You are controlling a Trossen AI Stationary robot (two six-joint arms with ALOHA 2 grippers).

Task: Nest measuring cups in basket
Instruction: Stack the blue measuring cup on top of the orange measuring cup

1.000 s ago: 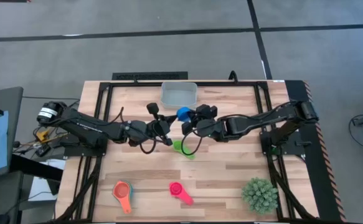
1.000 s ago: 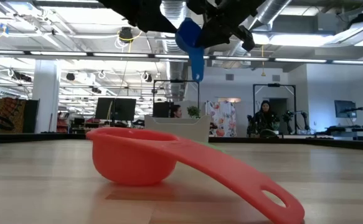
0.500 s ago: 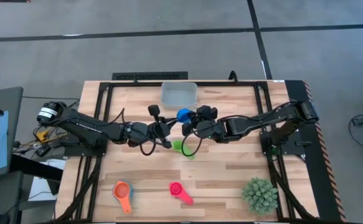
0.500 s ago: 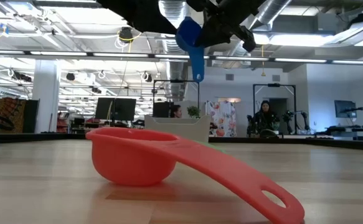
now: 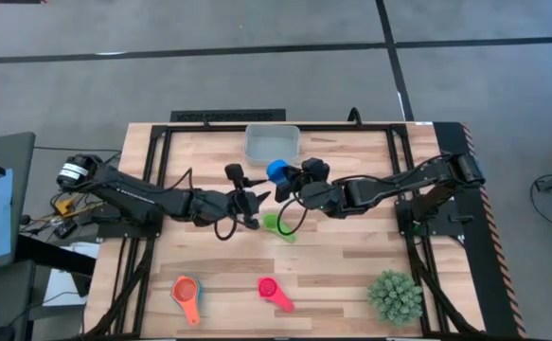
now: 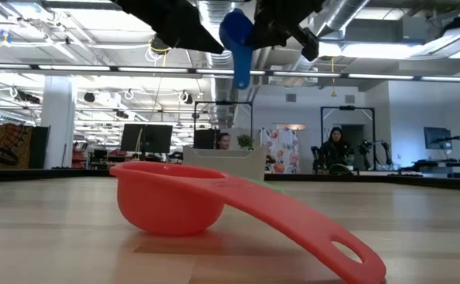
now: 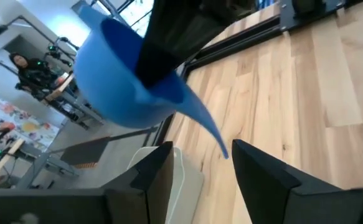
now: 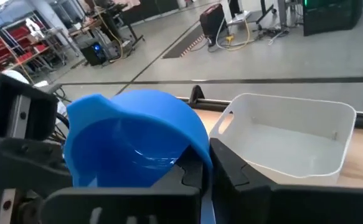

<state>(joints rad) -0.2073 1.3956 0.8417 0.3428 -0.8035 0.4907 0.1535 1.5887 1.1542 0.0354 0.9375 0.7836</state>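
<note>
The blue measuring cup (image 5: pixel 276 170) hangs in the air just in front of the basket (image 5: pixel 272 143), pinched by its rim in my right tool (image 5: pixel 296 183). My left tool (image 5: pixel 253 202) sits close beside it with its fingers spread and empty. On the table (image 5: pixel 351 265) lie the green cup (image 5: pixel 277 225), red cup (image 5: pixel 270 287) and orange cup (image 5: pixel 186 289).

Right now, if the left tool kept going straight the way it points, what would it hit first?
Most likely the blue cup held by the right tool: its handle hangs just ahead of the open left tool. Depth is unclear.
</note>
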